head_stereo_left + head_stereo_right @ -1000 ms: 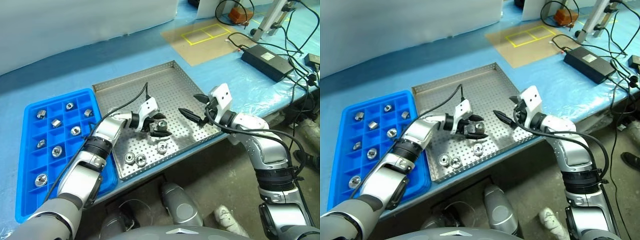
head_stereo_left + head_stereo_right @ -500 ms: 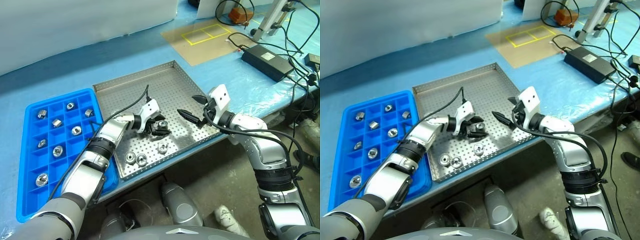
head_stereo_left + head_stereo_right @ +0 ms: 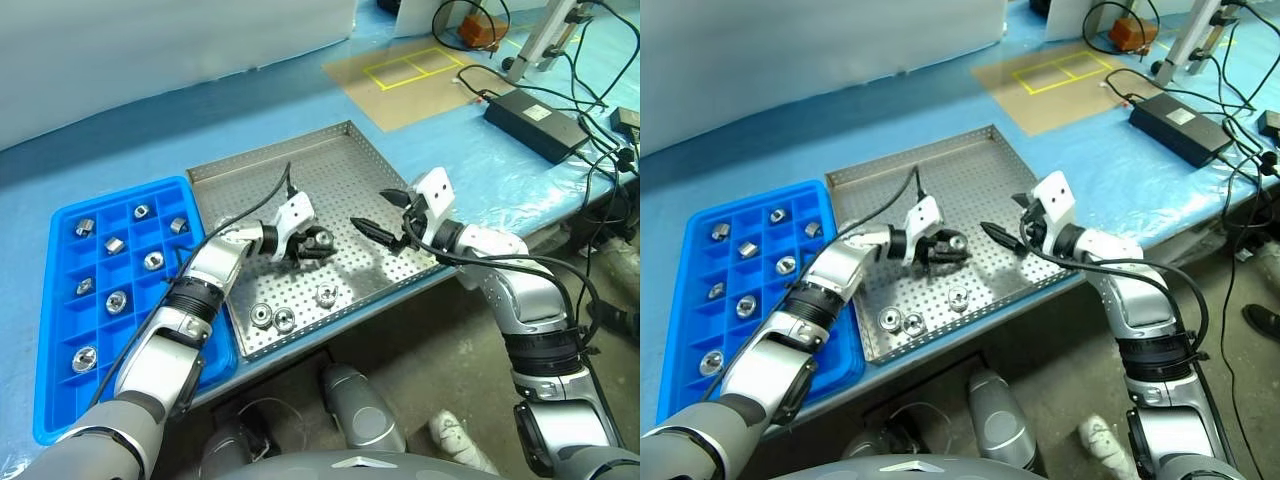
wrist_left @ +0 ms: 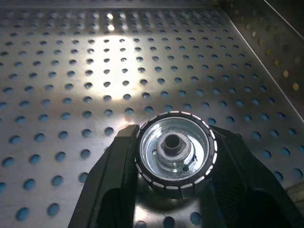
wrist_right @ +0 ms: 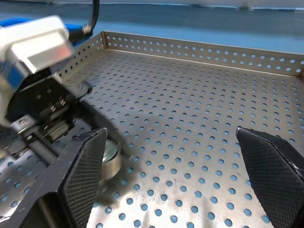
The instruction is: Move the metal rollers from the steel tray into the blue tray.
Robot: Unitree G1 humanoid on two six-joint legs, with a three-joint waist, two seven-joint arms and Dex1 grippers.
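My left gripper [image 3: 318, 243] is shut on one metal roller [image 4: 173, 149], a shiny ring with a centre hole, clamped between both black fingers [image 4: 118, 166] just above the perforated floor of the steel tray [image 3: 330, 160]. Three more metal rollers [image 3: 284, 320] lie loose near the tray's front edge. The blue tray [image 3: 45, 400] sits to the left, with several rollers [image 3: 116, 300] in its square compartments. My right gripper [image 3: 372, 212] hovers open over the right part of the steel tray, a short way from the left gripper, holding nothing.
The steel tray's front edge lies close to the edge of the blue table. A black power brick [image 3: 535, 125] and cables [image 3: 600, 160] lie at the right. A cardboard sheet with yellow tape [image 3: 410, 75] is behind the tray.
My left gripper went from open around the roller to shut on it. The right arm has stayed put.
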